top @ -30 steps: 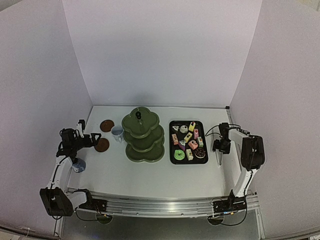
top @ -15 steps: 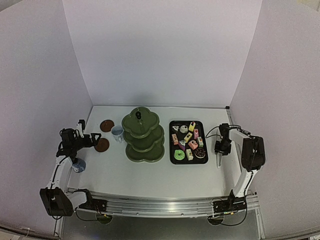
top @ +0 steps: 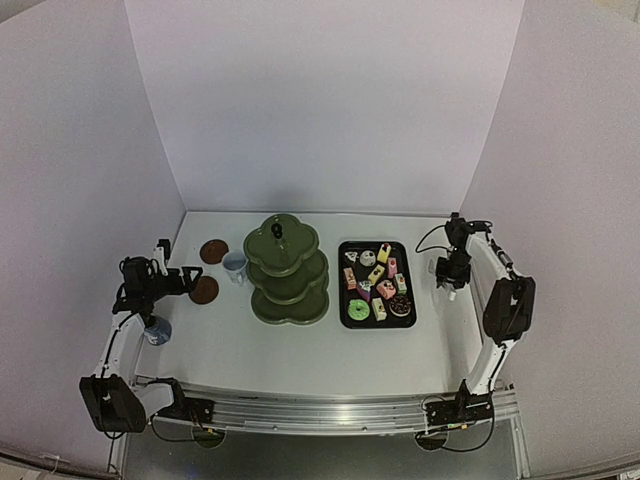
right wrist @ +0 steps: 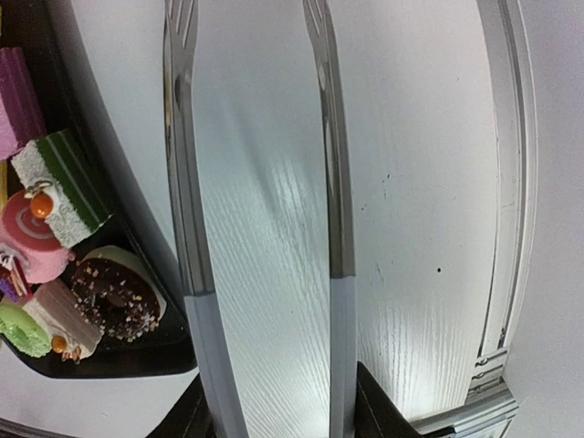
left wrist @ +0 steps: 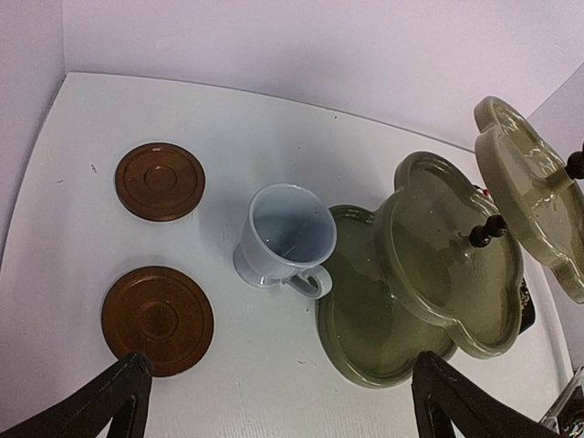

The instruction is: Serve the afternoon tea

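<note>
While the left gripper (top: 186,279) hangs spread wide beside two round brown coasters (left wrist: 158,317), a pale blue cup (left wrist: 281,239) stands at nine o'clock of the olive-green three-tier scalloped stand (top: 288,272). At its three o'clock, small colourful cakes (top: 377,283) lie in a black rectangular tray (top: 341,300), and the right gripper (top: 450,280) pinches metal tongs (right wrist: 187,182).

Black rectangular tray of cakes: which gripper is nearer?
Right. The right gripper, holding metal tongs, hangs just right of the black rectangular tray; the left gripper is beyond the olive-green tiered stand.
</note>
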Tool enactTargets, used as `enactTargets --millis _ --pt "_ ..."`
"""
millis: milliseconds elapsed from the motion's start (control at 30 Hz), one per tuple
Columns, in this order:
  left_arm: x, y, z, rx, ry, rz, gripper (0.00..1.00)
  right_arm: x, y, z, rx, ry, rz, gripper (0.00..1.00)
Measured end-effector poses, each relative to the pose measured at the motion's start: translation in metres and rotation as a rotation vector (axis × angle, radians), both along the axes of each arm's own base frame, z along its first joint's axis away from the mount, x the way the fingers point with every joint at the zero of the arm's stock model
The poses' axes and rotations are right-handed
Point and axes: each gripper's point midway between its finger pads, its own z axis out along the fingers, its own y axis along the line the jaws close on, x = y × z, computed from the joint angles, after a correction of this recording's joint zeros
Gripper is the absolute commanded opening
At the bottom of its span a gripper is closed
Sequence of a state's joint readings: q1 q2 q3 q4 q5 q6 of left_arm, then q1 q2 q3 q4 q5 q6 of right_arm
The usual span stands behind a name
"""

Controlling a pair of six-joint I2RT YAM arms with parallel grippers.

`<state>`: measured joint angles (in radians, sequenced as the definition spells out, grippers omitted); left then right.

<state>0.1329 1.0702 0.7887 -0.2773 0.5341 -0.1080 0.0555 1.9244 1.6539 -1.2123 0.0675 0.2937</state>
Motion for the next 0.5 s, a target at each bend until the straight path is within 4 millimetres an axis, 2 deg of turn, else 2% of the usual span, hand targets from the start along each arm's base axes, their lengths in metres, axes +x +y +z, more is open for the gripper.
enactTargets --millis 333,500 --pt "0.002 -0.002 0.005 -0.001 -0.027 -0.014 1.0 -0.009 0.006 0.045 0.016 -0.05 0.001 0.37" --pt "0.004 -0.002 0.009 0.001 -0.047 -0.015 1.0 -0.026 0.032 0.074 -0.028 -0.131 0.103 0.36"
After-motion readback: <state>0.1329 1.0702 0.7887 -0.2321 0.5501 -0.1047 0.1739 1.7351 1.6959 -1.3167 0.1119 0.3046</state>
